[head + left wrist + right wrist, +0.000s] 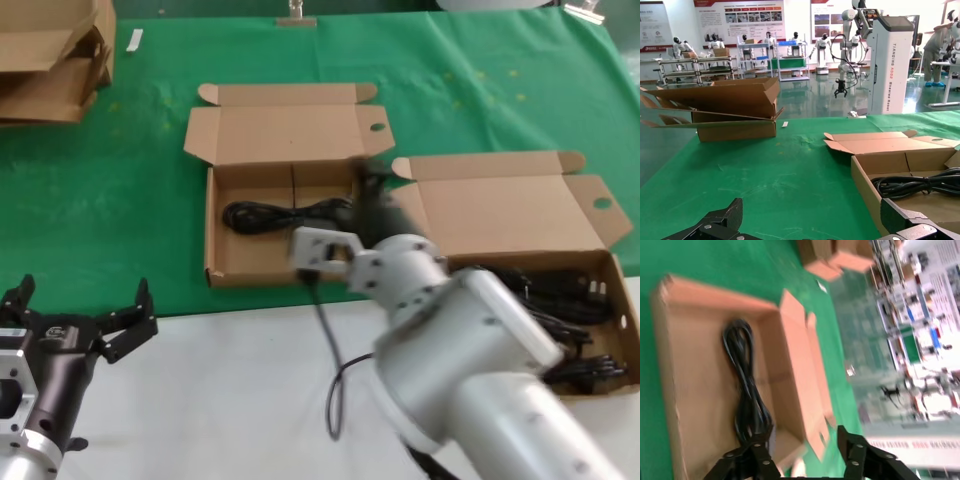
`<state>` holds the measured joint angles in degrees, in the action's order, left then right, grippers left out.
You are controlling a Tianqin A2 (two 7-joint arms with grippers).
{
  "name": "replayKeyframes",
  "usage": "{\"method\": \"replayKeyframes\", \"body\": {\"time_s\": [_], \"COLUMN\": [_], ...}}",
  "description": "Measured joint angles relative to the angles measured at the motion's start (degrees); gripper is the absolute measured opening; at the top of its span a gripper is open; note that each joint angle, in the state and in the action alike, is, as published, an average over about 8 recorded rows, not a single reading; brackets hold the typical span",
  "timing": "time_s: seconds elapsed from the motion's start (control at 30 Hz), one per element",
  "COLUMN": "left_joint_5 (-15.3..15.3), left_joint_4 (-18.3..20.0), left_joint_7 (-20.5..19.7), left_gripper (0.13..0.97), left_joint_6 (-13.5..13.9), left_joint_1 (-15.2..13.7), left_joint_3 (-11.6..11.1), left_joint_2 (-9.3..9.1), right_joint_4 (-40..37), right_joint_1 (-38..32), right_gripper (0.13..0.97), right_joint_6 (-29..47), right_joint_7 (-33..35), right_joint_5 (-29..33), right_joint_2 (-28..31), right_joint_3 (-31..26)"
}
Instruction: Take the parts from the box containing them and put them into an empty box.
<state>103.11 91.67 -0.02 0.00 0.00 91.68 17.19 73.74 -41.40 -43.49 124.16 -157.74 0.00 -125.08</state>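
Green-clothed table (pixel 120 200), cable (pixel 285 214) lengthwise left-right.

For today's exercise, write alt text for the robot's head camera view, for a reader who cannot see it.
The right end effector reaches over an open cardboard box holding one coiled black cable, on a green cloth. To its right, a second open box holds several black cables. The left end effector waits open at the near left.

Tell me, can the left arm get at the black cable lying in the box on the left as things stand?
Probably yes. The left gripper is open, just off that box, whose lid is folded back. But the right gripper is already over the black cable, so both arms would crowd the same spot.
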Motion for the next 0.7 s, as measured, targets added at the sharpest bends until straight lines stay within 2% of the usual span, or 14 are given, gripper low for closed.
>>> {"method": "replayKeyframes", "body": {"time_s": [0.17,0.3,0.47,0.67,0.7], "left_joint_5": [0.0,0.0,0.0,0.0,0.0], "left_joint_4": [0.0,0.0,0.0,0.0,0.0], "left_joint_7": [0.0,0.0,0.0,0.0,0.0], "left_gripper": [0.966,0.966,0.966,0.966,0.966], "left_joint_6": [0.0,0.0,0.0,0.0,0.0], "left_joint_1": [0.0,0.0,0.0,0.0,0.0], "left_joint_3": [0.0,0.0,0.0,0.0,0.0], "left_joint_2": [0.0,0.0,0.0,0.0,0.0], "right_joint_4": [7.8,9.7,10.1,10.6,10.7], "right_joint_1": [4.8,6.5,7.9,10.4,10.8], "right_gripper": [0.478,0.584,0.681,0.812,0.812], "right_joint_6": [-4.2,-4.8,-2.9,0.5,1.1], "right_joint_7": [8.1,9.1,4.0,-5.5,-7.2], "right_joint_5": [0.0,0.6,2.7,6.5,7.2], "right_joint_2": [0.0,0.2,0.8,2.0,2.3], "right_joint_3": [8.3,11.1,12.0,13.5,13.8]}}
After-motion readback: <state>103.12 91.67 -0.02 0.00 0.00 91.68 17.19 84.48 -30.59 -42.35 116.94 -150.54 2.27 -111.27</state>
